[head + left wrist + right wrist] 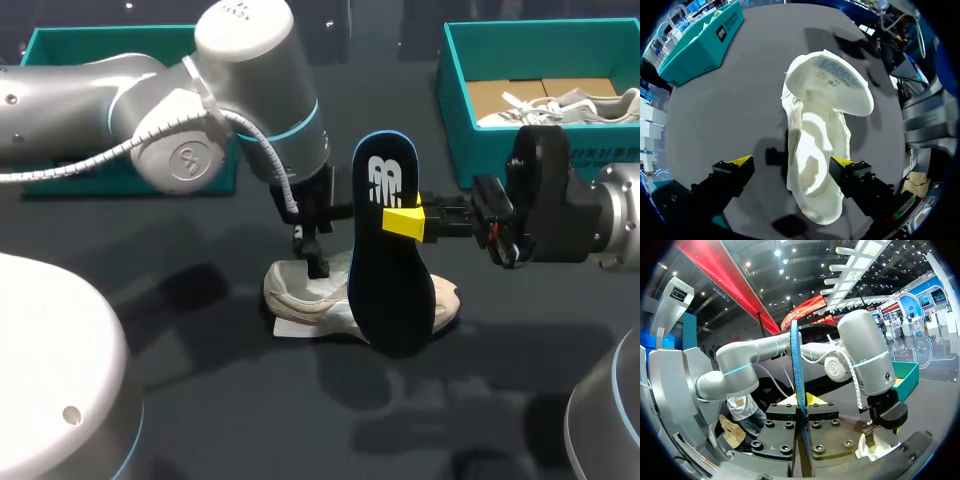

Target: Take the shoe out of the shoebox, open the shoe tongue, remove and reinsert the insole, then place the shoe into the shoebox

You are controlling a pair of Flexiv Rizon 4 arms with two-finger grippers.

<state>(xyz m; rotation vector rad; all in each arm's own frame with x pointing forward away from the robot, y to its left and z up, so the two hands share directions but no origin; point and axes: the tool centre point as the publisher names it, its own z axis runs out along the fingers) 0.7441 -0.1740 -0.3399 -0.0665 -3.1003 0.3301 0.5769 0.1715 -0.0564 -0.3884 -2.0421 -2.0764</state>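
Observation:
A white shoe (305,295) lies on the dark table, its tongue (832,82) folded open. My left gripper (791,162) hangs open right over it, one yellow fingertip (842,161) beside the shoe's side and the other (740,161) clear of it. In the head view that left gripper (317,258) sits just above the shoe's opening. The dark blue insole (387,260) stands upright over the shoe's toe end, with my right gripper (405,222) shut on its edge. From the right wrist the insole (799,370) shows edge-on between the right gripper (802,402) fingers.
A teal shoebox (455,80) at the back right holds another pale shoe (575,105). A second teal box (60,45) stands at the back left, partly behind my left arm. White rounded robot bases fill the front corners.

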